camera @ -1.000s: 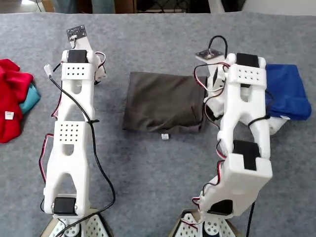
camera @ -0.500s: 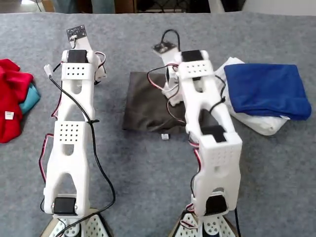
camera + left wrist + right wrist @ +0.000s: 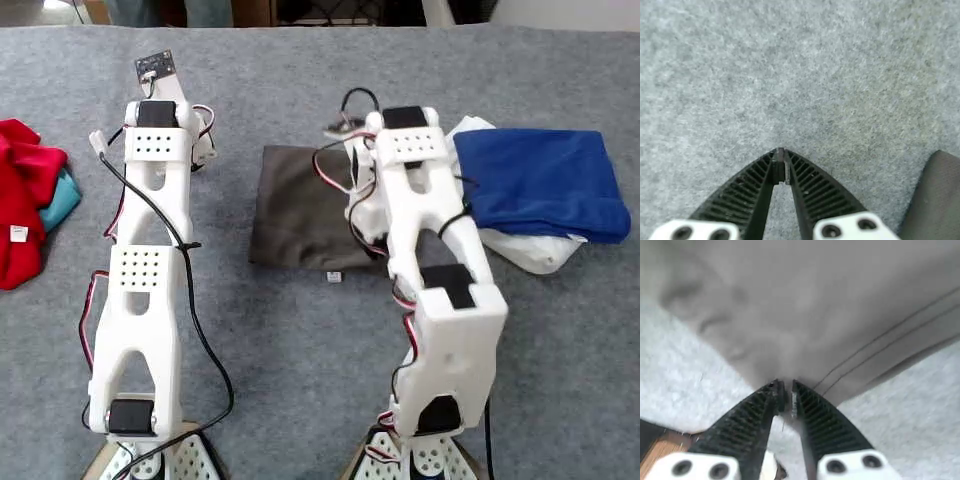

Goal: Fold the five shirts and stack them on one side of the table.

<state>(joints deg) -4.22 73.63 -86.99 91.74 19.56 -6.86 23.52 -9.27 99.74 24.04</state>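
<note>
Grey felt table (image 3: 300, 380) under both arms. Right gripper (image 3: 784, 396) clenched on nothing, over edge of dark grey shirt (image 3: 805, 315), which lies mid-table between arms. Left gripper (image 3: 780, 167) closed on nothing, over felt near that shirt. Blue shirt (image 3: 545, 180) folded atop white shirt (image 3: 530, 250), right side. Red shirt (image 3: 20, 200) and teal shirt (image 3: 62, 200) heaped far left.

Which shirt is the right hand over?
The dark grey shirt mid-table; blue shirt and white shirt lie beside it, red shirt and teal shirt far off.

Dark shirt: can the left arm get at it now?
Probably yes. The dark shirt lies close beside the left arm, bare table between; the right arm's fingers are shut but empty, over it.
</note>
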